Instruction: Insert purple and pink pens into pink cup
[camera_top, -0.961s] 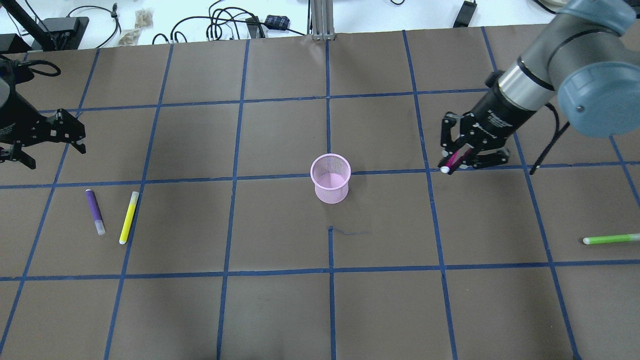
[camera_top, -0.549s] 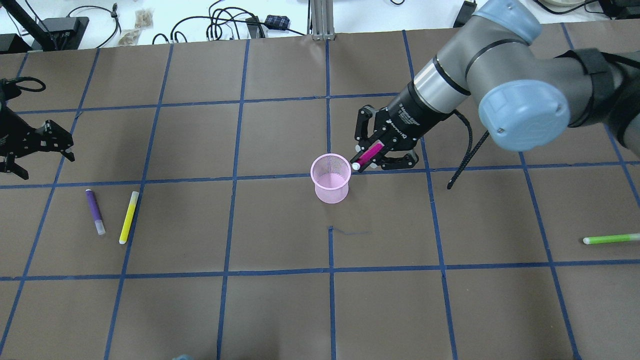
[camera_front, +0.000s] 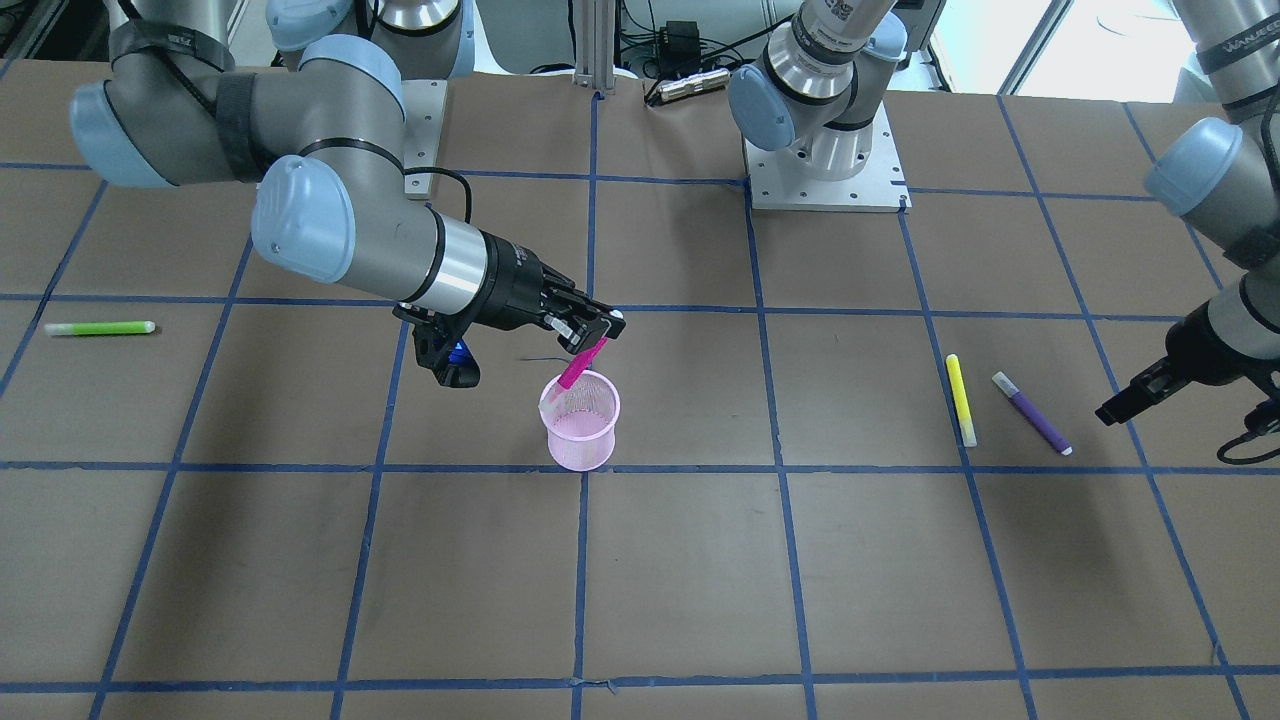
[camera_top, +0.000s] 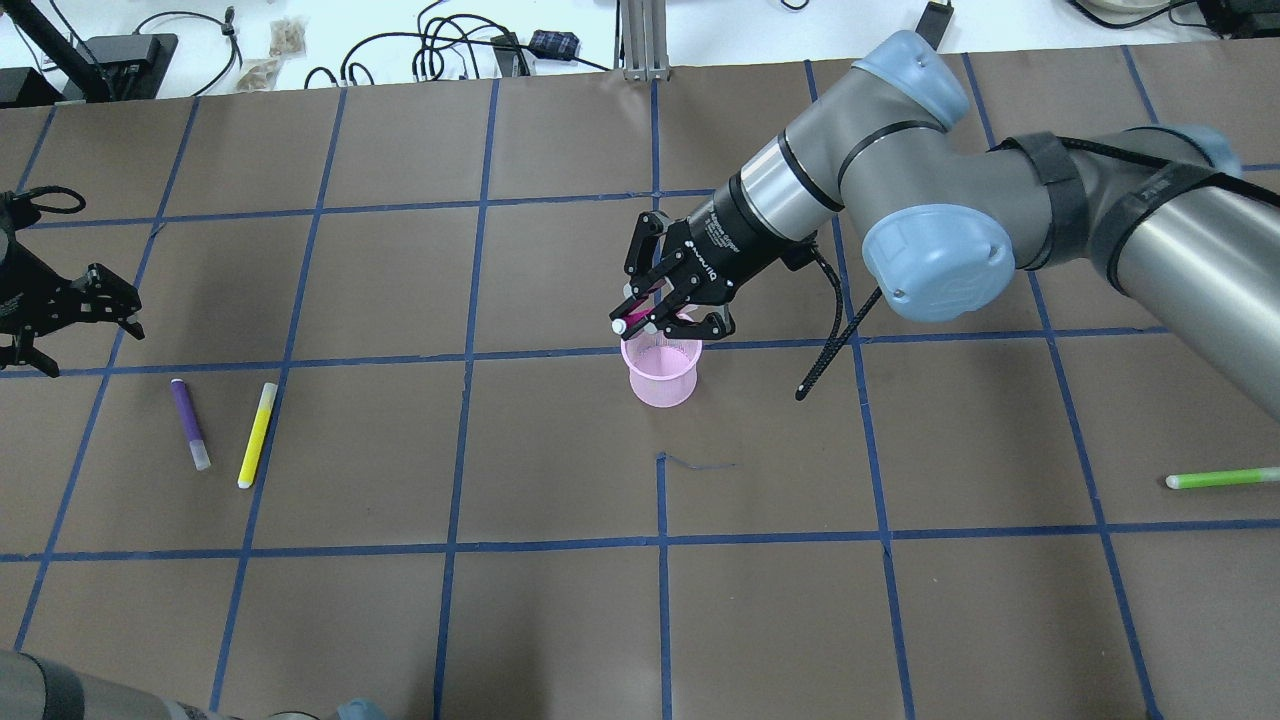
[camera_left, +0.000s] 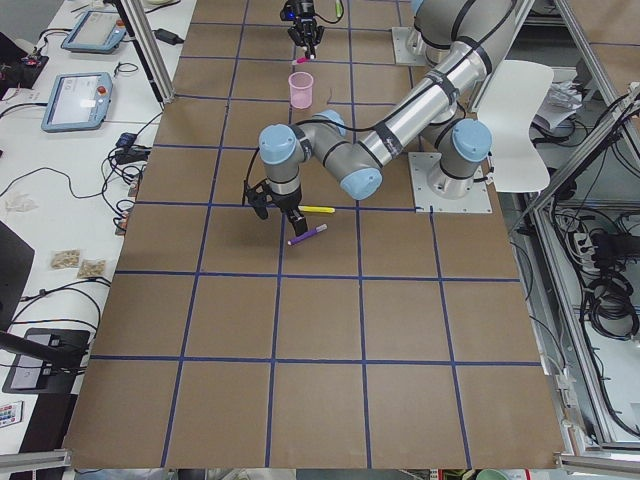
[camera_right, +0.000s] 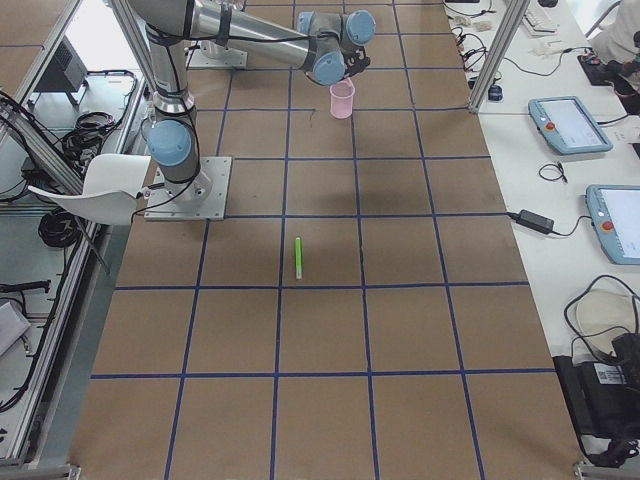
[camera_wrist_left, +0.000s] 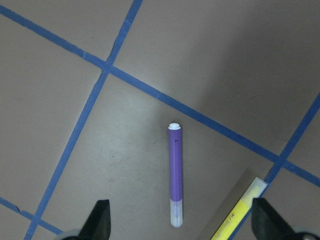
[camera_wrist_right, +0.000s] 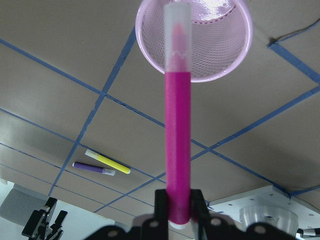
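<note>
The right fingers (camera_wrist_right: 197, 202) are clamped on the blunt end of the pink pen (camera_wrist_right: 177, 125), which sticks straight out from them with its clear-capped tip leading. What the coming move turns on is that tip against the cup (camera_front: 582, 440). In the right wrist view the pen's long axis runs directly toward the cup's open mouth and the cap overlaps the opening, slightly off centre toward one side of the rim. From the front the pen slants steeply down with its tip at about rim level. Whether the cap has crossed below the rim cannot be told, though the two fixed views agree on which side of the mouth it sits. My judgement is that the insert is nearly lined up, and it needs a short push along the pen's own axis before letting go. A tilted drop near the rim could tip the light mesh cup, which stands upright near the middle of the counter (camera_top: 560, 620). The purple pen (camera_wrist_left: 175, 175) lies flat well off to the robot's left, just beside a yellow pen (camera_top: 257, 435), and the left arm is by far the nearer one. The left fingers (camera_wrist_left: 101, 220) are spread wide and empty above it, with the pen's length running crosswise to their closing line.
</note>
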